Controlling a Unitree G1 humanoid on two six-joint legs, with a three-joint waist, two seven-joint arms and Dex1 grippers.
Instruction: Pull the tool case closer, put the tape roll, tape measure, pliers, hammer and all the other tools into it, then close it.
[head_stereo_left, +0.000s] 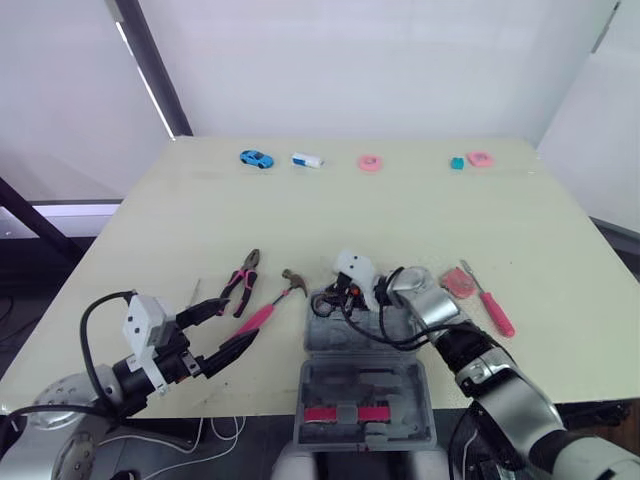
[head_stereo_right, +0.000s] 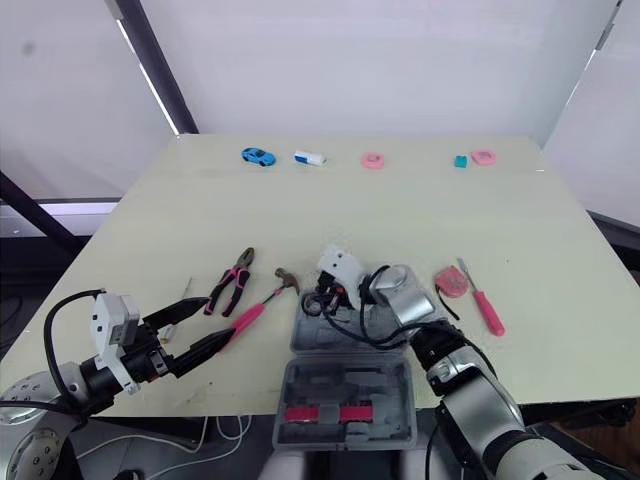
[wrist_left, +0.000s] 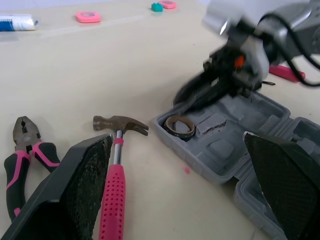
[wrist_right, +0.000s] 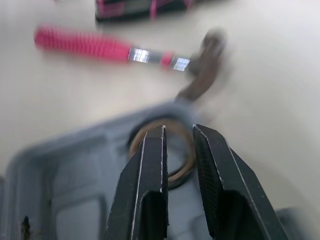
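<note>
left eye view and wrist views, tool-packing scene. the tool case (head_stereo_left: 365, 390) lies open on the table (head_stereo_left: 400, 220), its near half at the table's front edge. the right end effector (wrist_right: 177, 129) hangs over the case's far left compartment, its two fingers a narrow gap apart with nothing clamped between them. the tape roll (wrist_left: 180, 127) lies flat in that compartment, directly under the tips. the right arm and its cables cover much of the case's far half. the left end effector (head_stereo_left: 238, 320) is wide open and holds nothing, low over the table and to the outer side of the case. the hammer (head_stereo_left: 268, 306) lies between this end effector and the case, its head just beside the case's far left corner and its pink handle reaching toward the open fingers. the pliers (head_stereo_left: 242, 281) lie just beyond the left end effector, beside the hammer. outward of the right end effector, past the arm, lie the pink tape measure (head_stereo_left: 458, 283) and a pink-handled screwdriver (head_stereo_left: 492, 302). well beyond both end effectors, along the table's far edge, sit a blue toy car (head_stereo_left: 256, 158), a white tube (head_stereo_left: 308, 160), a pink ring (head_stereo_left: 371, 163), a teal block (head_stereo_left: 457, 163) and a pink piece (head_stereo_left: 481, 158).
</note>
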